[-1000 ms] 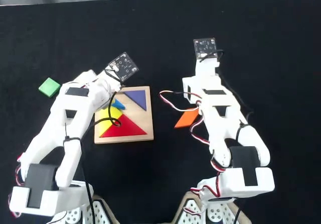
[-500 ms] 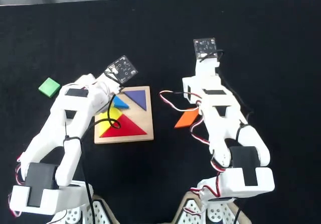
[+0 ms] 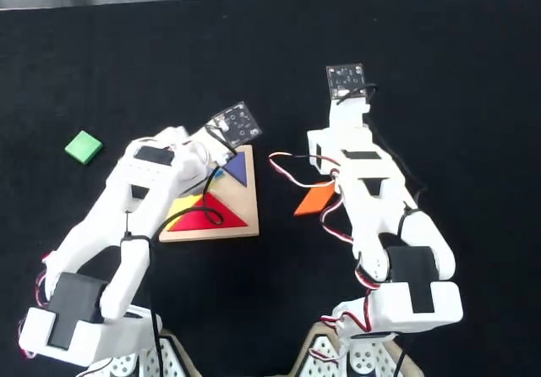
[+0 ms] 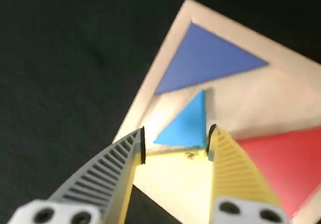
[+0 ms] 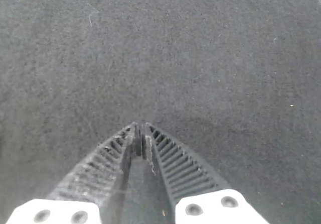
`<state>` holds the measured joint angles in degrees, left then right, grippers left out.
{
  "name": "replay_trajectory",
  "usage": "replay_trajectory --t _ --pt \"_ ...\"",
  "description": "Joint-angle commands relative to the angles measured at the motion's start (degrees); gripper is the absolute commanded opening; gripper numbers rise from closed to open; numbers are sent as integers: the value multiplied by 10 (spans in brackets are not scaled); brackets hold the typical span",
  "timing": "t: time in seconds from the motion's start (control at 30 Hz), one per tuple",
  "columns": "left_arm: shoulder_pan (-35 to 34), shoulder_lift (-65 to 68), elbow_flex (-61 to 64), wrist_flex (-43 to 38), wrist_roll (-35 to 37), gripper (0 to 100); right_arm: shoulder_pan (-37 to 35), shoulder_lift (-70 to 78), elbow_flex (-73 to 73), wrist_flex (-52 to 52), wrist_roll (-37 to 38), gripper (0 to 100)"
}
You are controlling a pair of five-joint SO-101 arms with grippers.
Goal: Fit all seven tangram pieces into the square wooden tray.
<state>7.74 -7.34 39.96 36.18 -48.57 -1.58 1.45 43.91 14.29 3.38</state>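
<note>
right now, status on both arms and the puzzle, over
Left end effector open, astride the light blue triangle in the tray. Right end effector shut, empty, over the table. Orange piece, green square outside tray.

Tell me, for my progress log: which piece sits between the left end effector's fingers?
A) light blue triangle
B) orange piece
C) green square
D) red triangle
A: the left wrist view shows the light blue triangle between the fingers of the left end effector, over the wooden tray.
</note>
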Motion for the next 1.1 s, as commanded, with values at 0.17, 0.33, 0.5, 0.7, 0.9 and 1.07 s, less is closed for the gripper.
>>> replay_trajectory --t 0.17,0.33,0.5,0.7,0.9,1.07 --pt "16 26 -28 -63 3 220 4 -6 -38 -11 5 23" --pt "17 65 -40 -65 2 220 4 -6 -38 -11 5 23" --pt "-7 72 -60 -66 2 220 4 -6 -38 -11 5 23" --pt "-44 76 -66 -68 -1 220 4 -6 -38 -11 5 23" --pt "-57 78 -63 -68 -43 220 4 -6 -38 -11 5 23" --pt "-68 78 -71 -90 -41 220 4 -6 -38 -11 5 23"
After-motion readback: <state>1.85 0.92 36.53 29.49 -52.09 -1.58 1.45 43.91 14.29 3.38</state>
